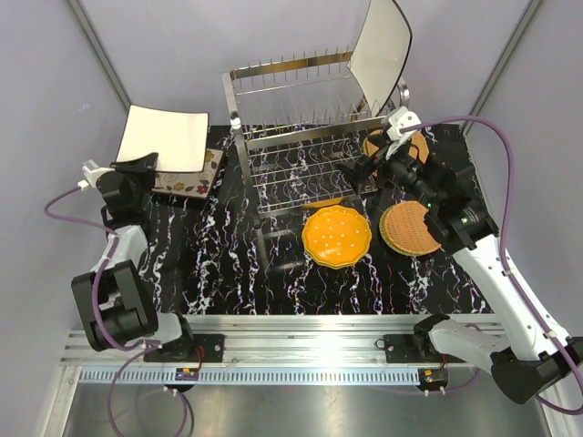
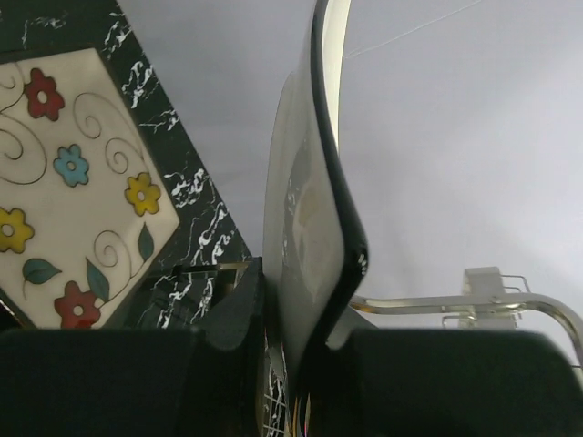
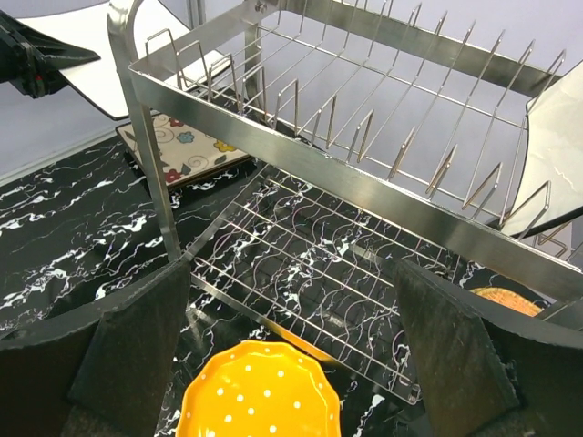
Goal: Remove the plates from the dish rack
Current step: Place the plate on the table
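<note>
Top external: the dish rack (image 1: 301,137) is seen at 12 o'clock, one cream plate (image 1: 378,55) standing at its 1 o'clock end. At 9 o'clock a square plate (image 1: 168,137) is clamped by the left gripper (image 1: 137,168) above a flowered plate (image 1: 196,177) lying flat.

Left wrist: the square plate is seen edge-on, pinched between the fingers (image 2: 437,382). Stacking seems to be in hand, and tilting it flat before release is called for.

Right wrist: the right gripper (image 3: 291,337) is spread wide, empty, facing the rack, with an orange plate (image 3: 260,391) at 6 o'clock.

Pale grey walls (image 1: 273,27) enclose a black white-veined marble tabletop (image 1: 228,273).
</note>
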Tool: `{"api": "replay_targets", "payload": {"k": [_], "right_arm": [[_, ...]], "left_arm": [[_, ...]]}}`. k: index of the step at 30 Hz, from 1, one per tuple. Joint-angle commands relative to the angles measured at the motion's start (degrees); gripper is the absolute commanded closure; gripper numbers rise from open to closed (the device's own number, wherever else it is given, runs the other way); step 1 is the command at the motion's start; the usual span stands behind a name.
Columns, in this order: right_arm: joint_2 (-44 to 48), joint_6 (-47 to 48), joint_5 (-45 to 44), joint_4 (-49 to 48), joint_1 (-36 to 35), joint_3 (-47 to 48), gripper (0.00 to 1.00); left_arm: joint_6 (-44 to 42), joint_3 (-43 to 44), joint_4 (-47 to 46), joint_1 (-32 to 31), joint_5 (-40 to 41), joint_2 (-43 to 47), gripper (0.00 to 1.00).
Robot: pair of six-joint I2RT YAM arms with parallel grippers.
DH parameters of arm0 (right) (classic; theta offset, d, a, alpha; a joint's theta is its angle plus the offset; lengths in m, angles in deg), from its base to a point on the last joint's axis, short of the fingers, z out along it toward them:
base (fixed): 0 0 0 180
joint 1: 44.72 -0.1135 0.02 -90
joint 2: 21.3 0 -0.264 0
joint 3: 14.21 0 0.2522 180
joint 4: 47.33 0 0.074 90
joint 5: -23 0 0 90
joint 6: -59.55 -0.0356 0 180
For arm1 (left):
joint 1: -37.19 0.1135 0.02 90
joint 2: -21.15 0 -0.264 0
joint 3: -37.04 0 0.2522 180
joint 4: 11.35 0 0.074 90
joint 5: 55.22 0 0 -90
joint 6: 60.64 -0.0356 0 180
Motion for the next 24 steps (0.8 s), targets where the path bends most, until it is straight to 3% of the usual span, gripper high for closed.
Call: {"api": "replay_targets", "payload": {"k": [1,7,15,24], "right_arm": [[0.50,0.35,-0.63,-1.18,0.82,-0.41,0.00],[-0.11,0.09,-0.46,-0.65,1.78,-0.68,0.00],[-1.17,-0.09,-0.10,0.05,2.31,-0.42,0.00],[-2.75,-0.26,-0.02,0.14,3.10,0.55,0.00]], "left_arm": [[1.38,2.77,-19.28,0.21,-3.08,-0.78,1.00],[1.29,2.42,-25.69,0.21,-3.17,-6.50,1.00],[-2.13,6.10,-27.28,0.21,-4.75,-14.14,1.00],[-5.83,8.57,-25.44,0.29,-6.51,-14.68,1.00]]}}
